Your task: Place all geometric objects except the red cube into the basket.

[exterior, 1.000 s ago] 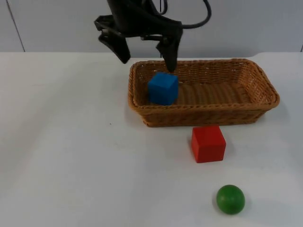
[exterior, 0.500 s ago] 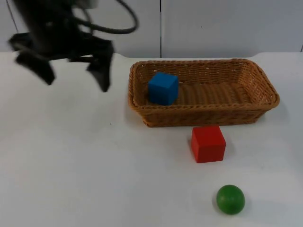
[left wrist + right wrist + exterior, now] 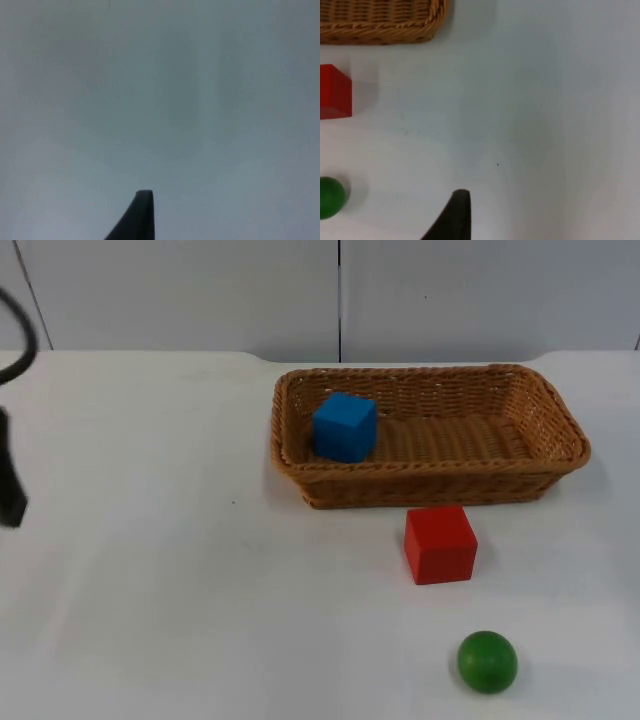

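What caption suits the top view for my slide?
Blue cube in the basket; red cube and green ball on the table.

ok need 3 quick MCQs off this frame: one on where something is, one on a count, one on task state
1. Where is the blue cube?
A. On the table beside the red cube
B. Inside the basket, at its left end
C. In a gripper

2. How many objects lie on the table outside the basket?
A. One
B. Two
C. Three

3. Which object is yet to go into the basket?
A. Blue cube
B. Green ball
C. None

Key:
1 B: the blue cube sits within the basket walls.
2 B: the red cube and the green ball lie on the table.
3 B: the green ball lies on the table, in front of the red cube.
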{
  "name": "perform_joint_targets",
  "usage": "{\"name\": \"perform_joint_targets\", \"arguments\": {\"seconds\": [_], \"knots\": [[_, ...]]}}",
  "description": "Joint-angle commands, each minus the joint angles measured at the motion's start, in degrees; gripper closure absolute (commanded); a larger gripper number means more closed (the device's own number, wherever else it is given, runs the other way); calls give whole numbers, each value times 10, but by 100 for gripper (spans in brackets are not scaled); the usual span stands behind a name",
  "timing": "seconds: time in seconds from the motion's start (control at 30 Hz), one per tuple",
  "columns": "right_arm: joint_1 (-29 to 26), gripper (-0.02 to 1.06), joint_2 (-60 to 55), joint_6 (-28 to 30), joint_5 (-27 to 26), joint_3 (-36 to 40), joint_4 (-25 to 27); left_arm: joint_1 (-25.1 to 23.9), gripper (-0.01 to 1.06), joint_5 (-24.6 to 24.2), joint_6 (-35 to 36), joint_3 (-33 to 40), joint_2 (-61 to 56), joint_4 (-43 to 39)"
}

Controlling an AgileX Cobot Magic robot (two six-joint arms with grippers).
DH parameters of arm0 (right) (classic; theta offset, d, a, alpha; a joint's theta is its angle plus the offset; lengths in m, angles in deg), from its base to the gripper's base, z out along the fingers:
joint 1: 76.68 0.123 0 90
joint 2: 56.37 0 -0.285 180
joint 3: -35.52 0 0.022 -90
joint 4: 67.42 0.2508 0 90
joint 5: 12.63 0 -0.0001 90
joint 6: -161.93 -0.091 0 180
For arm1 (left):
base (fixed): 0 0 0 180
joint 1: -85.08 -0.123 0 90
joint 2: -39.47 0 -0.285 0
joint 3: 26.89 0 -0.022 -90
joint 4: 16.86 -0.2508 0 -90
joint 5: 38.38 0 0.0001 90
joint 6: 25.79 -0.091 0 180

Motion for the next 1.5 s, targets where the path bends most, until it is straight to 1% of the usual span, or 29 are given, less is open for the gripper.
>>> {"name": "perform_joint_targets", "arguments": {"seconds": [0.0, 0.03, 0.07, 0.23, 0.3, 0.4, 0.5, 0.53, 0.63, 0.73, 0.83, 0.87, 0.97, 1.03, 1.07, 1.1, 1.17, 1.23, 1.27, 1.3, 1.33, 1.37, 1.47], "knots": [[-4, 9, 2, 0, -2, -4, 4, -2, 0, 8, 5, 28, -45, 6], [-4, 9, 2, 0, -1, -4, 4, -2, 0, 8, 5, 43, -70, 13], [-4, 9, 2, 0, -1, -4, 4, -2, 0, 8, 5, 43, -70, 13], [-4, 9, 2, 0, 3, -4, 5, -2, 0, 8, 5, 109, -189, 17], [-4, 9, 2, 0, 3, -4, 5, -2, 0, 8, 5, 115, -198, 17], [-4, 9, 2, 0, 4, -4, 5, -2, 0, 5, 11, 141, -266, 17], [-4, 9, 2, 0, 7, -4, 18, -2, 0, 1, 11, 145, -283, 17], [-4, 9, 2, 0, 9, -4, 24, -2, 0, -7, 12, 148, -295, 17], [-2, 9, 2, 23, 23, -4, 45, -2, 0, -10, 12, 148, -297, 17], [-2, 9, 2, 33, 36, -4, 54, -2, 0, -10, 12, 148, -297, 17], [31, 9, 2, 43, 45, -4, 59, -2, 0, -11, 12, 148, -297, 33], [31, 9, 2, 43, 45, -4, 59, -2, 0, -11, 12, 148, -297, 33], [107, 9, -9, 42, 46, -4, 59, -2, 0, -8, 0, 148, -297, 37], [163, 9, -32, 15, 44, -4, 59, -2, 0, -5, 0, 148, -297, 37], [163, 9, -32, 15, 44, -4, 59, -2, 0, -5, 0, 148, -297, 37], [194, 9, -51, -10, 37, -4, 47, -2, 0, -5, 0, 148, -297, 37], [254, 9, -95, -76, 19, -4, -1, -2, 0, -4, 0, 148, -297, 37], [313, 9, -150, -150, -4, -4, -63, -2, 0, -4, 0, 148, -297, 37], [334, 9, -174, -185, -20, -4, -91, -2, 0, -4, 0, 148, -297, 37], [357, 9, -202, -222, -41, -4, -108, -2, 0, -4, 0, 148, -297, 37], [357, 9, -202, -222, -41, -4, -108, -2, 0, -4, 0, 148, -297, 37], [375, 9, -230, -248, -66, -4, -122, -2, 0, -4, 0, 148, -297, 37], [407, 11, -295, -290, -113, -15, -141, -2, 0, -4, 0, 148, -297, 37]]}}
